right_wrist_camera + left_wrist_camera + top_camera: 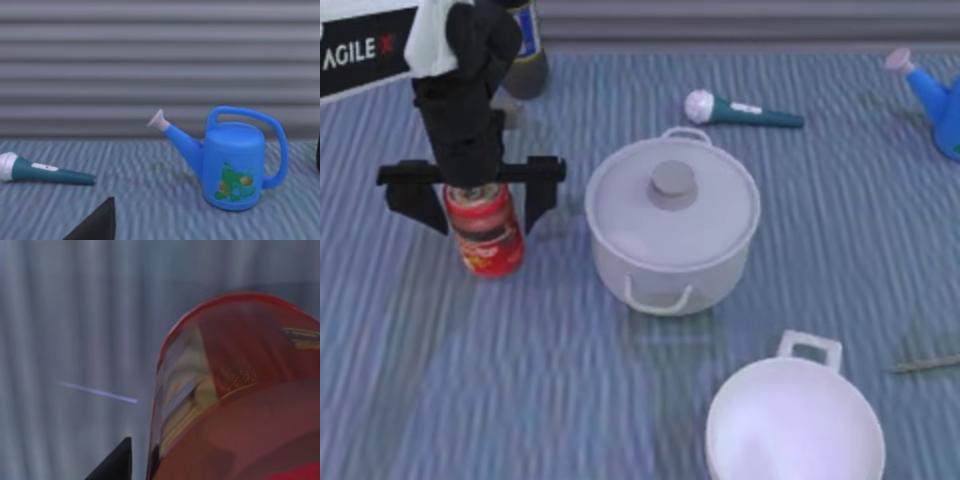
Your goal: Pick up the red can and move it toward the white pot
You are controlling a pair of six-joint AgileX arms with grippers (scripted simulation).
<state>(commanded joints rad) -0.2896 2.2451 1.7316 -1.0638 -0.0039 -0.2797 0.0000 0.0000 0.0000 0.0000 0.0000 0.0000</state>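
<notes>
My left end effector (472,205) stood over the red can (485,229), its fingers spread wide, one on each side of the can and not yet closed on it. The can stood upright on the counter (440,380), at the left of the white pot (672,225) and apart from it. In my judgement the approach was done; the grasp, the lift and the move toward the pot were left. My right arm was out of the top view.

Red can (486,232) with dark band; white-grey pot (672,225); blue watering can (234,159) with green-yellow print; blue-grey striped table (440,380).
</notes>
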